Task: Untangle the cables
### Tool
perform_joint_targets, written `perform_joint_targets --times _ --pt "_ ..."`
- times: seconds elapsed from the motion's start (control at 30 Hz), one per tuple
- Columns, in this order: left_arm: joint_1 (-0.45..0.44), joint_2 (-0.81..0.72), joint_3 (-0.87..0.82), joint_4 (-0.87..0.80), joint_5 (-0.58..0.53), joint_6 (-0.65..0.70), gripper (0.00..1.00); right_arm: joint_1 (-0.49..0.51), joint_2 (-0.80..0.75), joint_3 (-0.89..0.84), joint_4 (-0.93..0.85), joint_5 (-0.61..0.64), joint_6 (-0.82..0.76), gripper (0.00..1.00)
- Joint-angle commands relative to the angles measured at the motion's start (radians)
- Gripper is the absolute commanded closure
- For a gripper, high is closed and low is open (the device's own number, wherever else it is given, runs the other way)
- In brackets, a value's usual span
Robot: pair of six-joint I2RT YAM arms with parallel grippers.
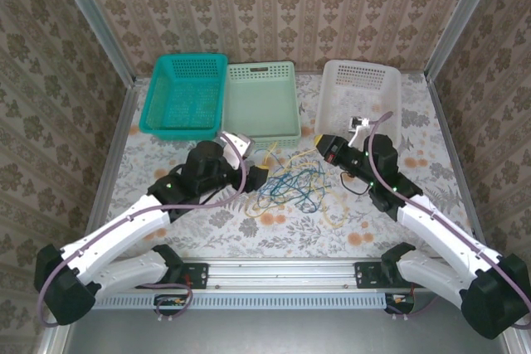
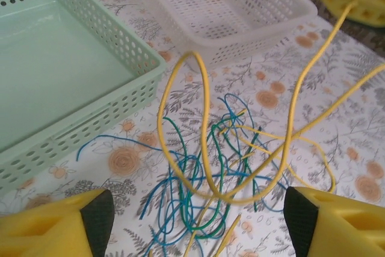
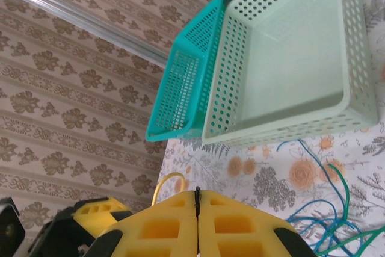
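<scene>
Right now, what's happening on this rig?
Two arms are working on a tangle of cables lying on the table. The right gripper is shut, apparently pinching the yellow cable, which arcs up off the pile toward it. The left gripper is open over the tangle, holding nothing. The rest of the pile is not yet separated.

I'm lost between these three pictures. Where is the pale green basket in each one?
Top external: the pale green basket sits at the back, centre, between the teal basket and the white basket.
Left wrist: the basket is upper left, close up.
Right wrist: the basket is upper right, seen sideways.
Shared landmark: the blue and green cables lie on the table near it in all three.
</scene>
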Motion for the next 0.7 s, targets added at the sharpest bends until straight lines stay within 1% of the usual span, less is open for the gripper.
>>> perform_joint_targets --times 0.0,0.1,0.2,0.27,0.33,0.43,0.57,0.67 --pt "-0.066 -0.021 0.068 -0.048 -0.109 0.048 0.18 0.004 -0.016 0.036 -0.026 0.056 -0.028 1.0" --pt "-0.154 0.03 0.131 -0.048 -0.145 0.093 0.2 0.035 -0.015 0.059 -0.066 0.11 -0.062 1.0" --pt "-0.266 0.131 0.211 -0.059 -0.181 0.155 0.24 0.061 -0.023 0.065 -0.085 0.173 -0.066 1.0" --pt "-0.323 0.211 0.268 -0.083 -0.206 0.199 0.25 0.068 -0.029 0.068 -0.095 0.196 -0.056 1.0" --pt "-0.344 0.276 0.314 -0.108 -0.234 0.227 0.26 0.071 -0.033 0.078 -0.119 0.205 -0.058 1.0" --pt "-0.35 0.346 0.367 -0.117 -0.244 0.279 0.29 0.073 -0.044 0.089 -0.158 0.214 -0.063 1.0" --pt "-0.355 0.388 0.392 -0.101 -0.222 0.331 0.32 0.072 -0.074 0.098 -0.205 0.242 -0.067 1.0" --pt "-0.358 0.404 0.392 -0.092 -0.246 0.345 0.31 0.072 -0.08 0.104 -0.218 0.241 -0.064 1.0"
